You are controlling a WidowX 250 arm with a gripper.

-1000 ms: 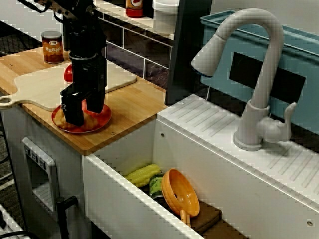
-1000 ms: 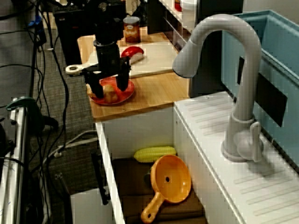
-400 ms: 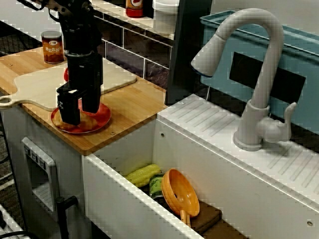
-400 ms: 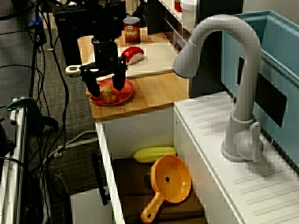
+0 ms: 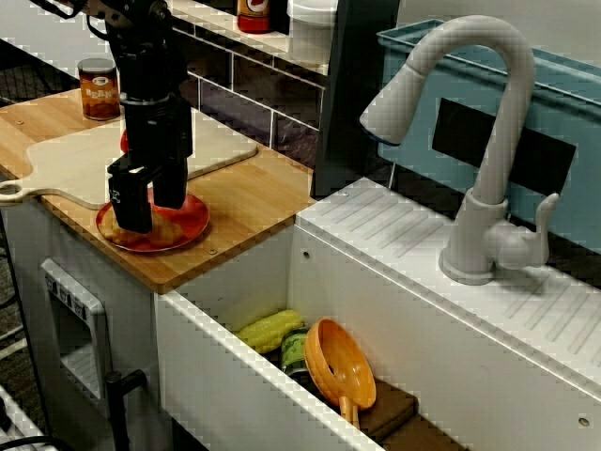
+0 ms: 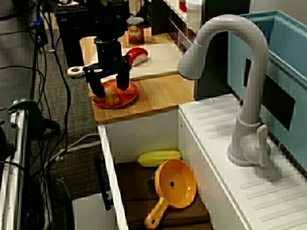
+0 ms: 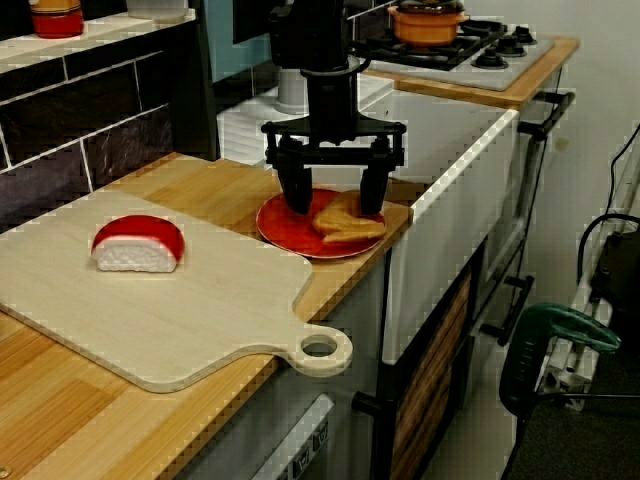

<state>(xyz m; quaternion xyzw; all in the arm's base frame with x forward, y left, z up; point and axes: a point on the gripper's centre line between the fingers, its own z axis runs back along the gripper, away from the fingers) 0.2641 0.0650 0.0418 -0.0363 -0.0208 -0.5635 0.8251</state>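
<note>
Even indoor light, soft shadows, perhaps slightly grainy.

We see a wooden counter [image 5: 254, 202] with a pale cutting board [image 7: 150, 300] lying flat on it. On the board sits a toy piece of sushi [image 7: 137, 243] — red on top, white below. Behind the board, near the wall, stands a small can [image 5: 98, 88] with a brown label.

Next to the counter is a deep white sink [image 5: 244, 272]. Down in it we see a yellow corn cob [image 6: 159, 157], a green can [image 5: 293, 352] and an orange bowl with a handle [image 6: 175, 184], all close together. A big grey faucet [image 5: 502, 122] bends over the sink, and a blue bin [image 5: 582, 113] stands behind it.

Far back in the view along the counter, an orange pot [image 7: 428, 22] sits on a stove [image 7: 500, 45].
</note>
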